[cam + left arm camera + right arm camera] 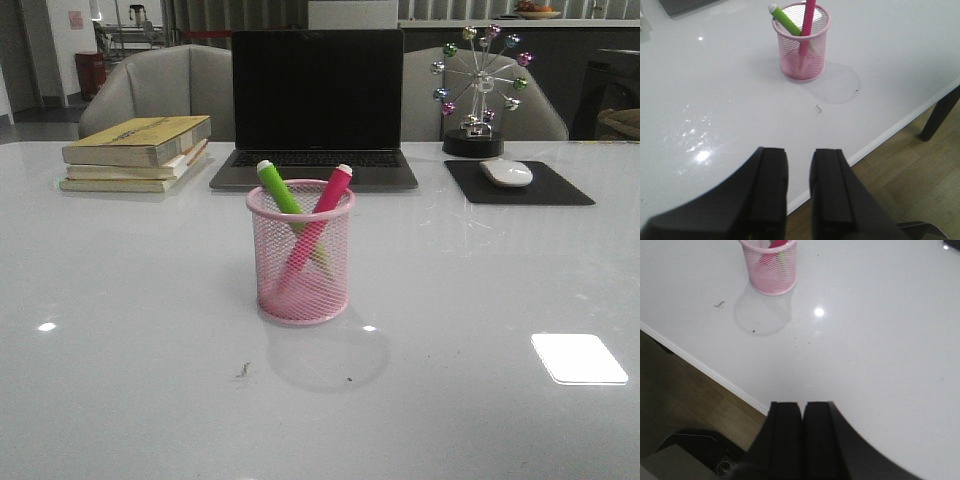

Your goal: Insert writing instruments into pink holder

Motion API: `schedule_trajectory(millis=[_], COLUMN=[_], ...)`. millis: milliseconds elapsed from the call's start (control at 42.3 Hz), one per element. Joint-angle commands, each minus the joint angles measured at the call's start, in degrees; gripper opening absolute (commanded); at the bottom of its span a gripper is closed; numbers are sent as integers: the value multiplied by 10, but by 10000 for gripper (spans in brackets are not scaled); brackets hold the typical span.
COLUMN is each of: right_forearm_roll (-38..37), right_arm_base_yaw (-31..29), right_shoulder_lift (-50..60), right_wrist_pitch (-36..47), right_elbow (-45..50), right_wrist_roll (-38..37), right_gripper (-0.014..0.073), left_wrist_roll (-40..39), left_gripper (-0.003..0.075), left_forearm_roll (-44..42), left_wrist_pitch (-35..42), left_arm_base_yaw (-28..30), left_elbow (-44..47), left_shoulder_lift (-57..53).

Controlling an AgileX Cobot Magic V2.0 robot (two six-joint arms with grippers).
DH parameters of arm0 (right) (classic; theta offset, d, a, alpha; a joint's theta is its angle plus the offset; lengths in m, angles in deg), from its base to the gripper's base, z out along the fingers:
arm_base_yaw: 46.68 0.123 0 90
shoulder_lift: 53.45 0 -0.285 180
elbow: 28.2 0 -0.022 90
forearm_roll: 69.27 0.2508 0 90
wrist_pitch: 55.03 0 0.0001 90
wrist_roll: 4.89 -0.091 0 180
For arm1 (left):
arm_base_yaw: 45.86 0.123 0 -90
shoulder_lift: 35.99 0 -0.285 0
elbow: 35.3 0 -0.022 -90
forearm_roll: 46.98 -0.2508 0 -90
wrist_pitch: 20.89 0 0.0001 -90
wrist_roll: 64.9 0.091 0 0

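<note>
The pink holder [300, 255] stands upright near the middle of the table. Both markers stand in it, crossed: the lime green marker [279, 187] leans left, the magenta marker [328, 193] leans right, white ends up. Neither arm shows in the front view. In the left wrist view the holder [802, 45] is far ahead; my left gripper [799, 152] hangs over the table's front edge, open with a narrow empty gap. In the right wrist view the holder [771, 267] is also far off; my right gripper [802, 405] is shut, empty, at the front edge.
Behind the holder sits an open laptop [316, 105]. A stack of books [138, 152] lies at the back left. At the back right are a mouse [506, 172] on a black pad [518, 183] and a ferris-wheel ornament [480, 90]. A small dark speck [243, 371] lies near the front.
</note>
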Motion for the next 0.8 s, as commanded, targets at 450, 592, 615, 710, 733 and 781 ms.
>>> schedule_trajectory(millis=[450,592,615,710,733,781], right_forearm_roll=[-11,-11,-11,-11,-11,-11], right_arm_base_yaw=[-3,-3,-3,-3,-3,-3], right_shoulder_lift=[1,1,1,1,1,1], right_wrist_pitch=[36,36,36,36,36,36], right_elbow=[-16,-16,-16,-16,-16,-16], right_wrist_roll=[4,4,4,4,4,4], right_gripper=[28,28,28,28,28,28], left_wrist_roll=[-7,-7,-6,-6,-6,-6], left_gripper=[91,92,91,92,92,92], left_forearm_roll=[-6,-10,-31,-43,-43,-43], left_wrist_pitch=[38,42,42,63,76,114], left_arm_base_yaw=[-1,2,12,61,75,111], left_elbow=[-16,-11,-11,3,11,33], left_shoulder_lift=[2,-11,-16,-51,-60,-84])
